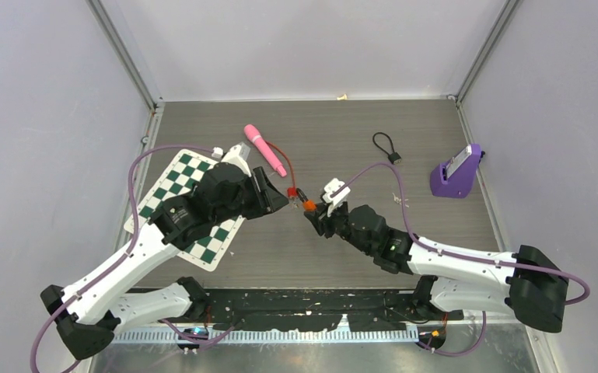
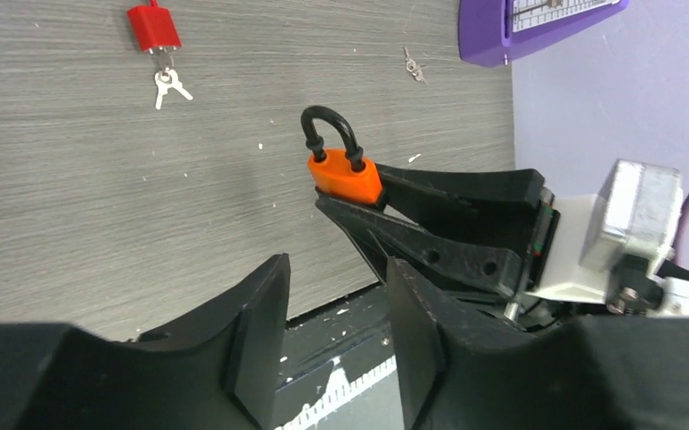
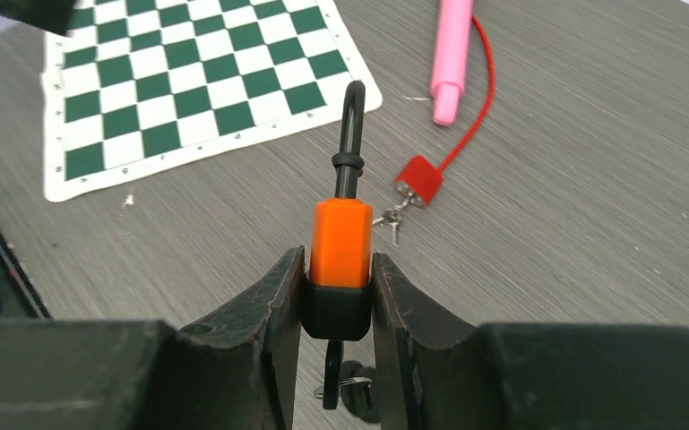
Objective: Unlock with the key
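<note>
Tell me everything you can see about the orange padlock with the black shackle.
The orange padlock has a blocky, plastic-looking body and a black U-shaped shackle, both legs seated in the body, so it looks locked. It is held above the grey table, shackle pointing away from the right gripper, whose fingers clamp its black lower end.
</note>
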`<action>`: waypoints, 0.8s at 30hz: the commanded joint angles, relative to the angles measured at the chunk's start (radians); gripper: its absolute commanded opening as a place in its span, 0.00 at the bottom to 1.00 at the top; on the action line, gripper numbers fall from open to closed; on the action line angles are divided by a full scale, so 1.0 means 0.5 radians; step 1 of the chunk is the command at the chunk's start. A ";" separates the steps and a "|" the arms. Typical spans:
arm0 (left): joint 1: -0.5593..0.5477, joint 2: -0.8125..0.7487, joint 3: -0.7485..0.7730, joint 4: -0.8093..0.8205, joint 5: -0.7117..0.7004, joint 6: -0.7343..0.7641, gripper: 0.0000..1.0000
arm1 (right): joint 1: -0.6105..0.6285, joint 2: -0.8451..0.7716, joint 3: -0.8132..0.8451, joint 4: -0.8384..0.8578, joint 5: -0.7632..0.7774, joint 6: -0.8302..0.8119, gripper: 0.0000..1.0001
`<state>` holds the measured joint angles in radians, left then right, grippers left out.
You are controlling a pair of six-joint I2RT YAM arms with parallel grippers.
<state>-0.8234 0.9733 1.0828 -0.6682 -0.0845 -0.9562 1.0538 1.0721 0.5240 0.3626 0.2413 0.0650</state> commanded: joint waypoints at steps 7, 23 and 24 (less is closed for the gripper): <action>0.062 -0.015 -0.117 0.170 0.157 -0.069 0.75 | 0.007 -0.100 -0.129 0.441 -0.037 0.062 0.05; 0.195 0.539 0.006 0.241 0.456 -0.243 0.67 | 0.033 -0.023 -0.100 0.471 -0.210 0.023 0.05; 0.197 0.559 0.018 0.243 0.464 -0.245 0.64 | 0.037 -0.019 -0.097 0.459 -0.207 0.017 0.05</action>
<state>-0.7357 1.2179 1.0359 -0.5945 0.1287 -1.0611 1.0538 1.0683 0.4404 0.4793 0.1593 0.0853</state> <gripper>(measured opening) 0.678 0.346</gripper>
